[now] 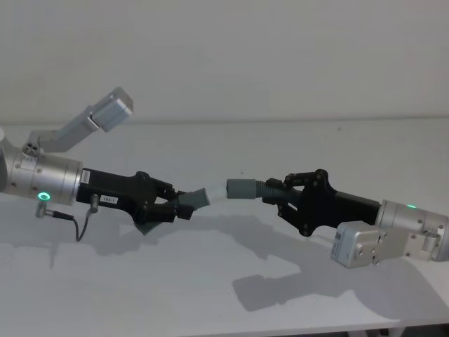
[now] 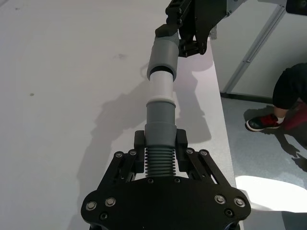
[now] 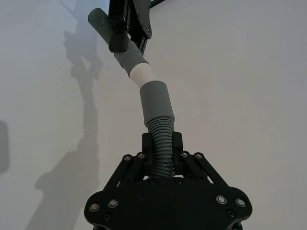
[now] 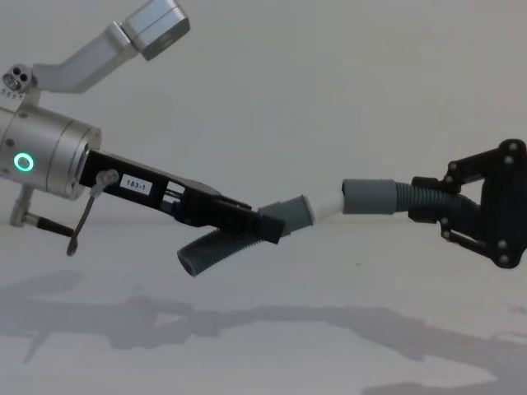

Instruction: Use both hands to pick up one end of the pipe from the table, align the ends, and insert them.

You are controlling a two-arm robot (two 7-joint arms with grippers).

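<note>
Both pipe pieces hang in the air above the white table point(image 1: 210, 281). My left gripper point(image 1: 172, 203) point(image 2: 160, 141) point(image 4: 255, 222) is shut on the ribbed part of the piece with the white tip point(image 1: 217, 194) point(image 2: 160, 86) point(image 4: 328, 202). That piece's free ribbed end point(image 4: 206, 251) droops below the fingers. My right gripper point(image 1: 277, 193) point(image 3: 162, 143) point(image 4: 428, 206) is shut on the ribbed hose just behind the grey cuff point(image 1: 242, 188) point(image 3: 156, 100) point(image 4: 370, 196). The white tip meets the cuff's mouth. The two pieces form a slight bend there.
The table's side edge point(image 2: 218, 91) runs close beside the pipe in the left wrist view, with grey floor and a slanted metal frame bar point(image 2: 254, 48) beyond it. A plain wall point(image 1: 280, 56) rises behind the table.
</note>
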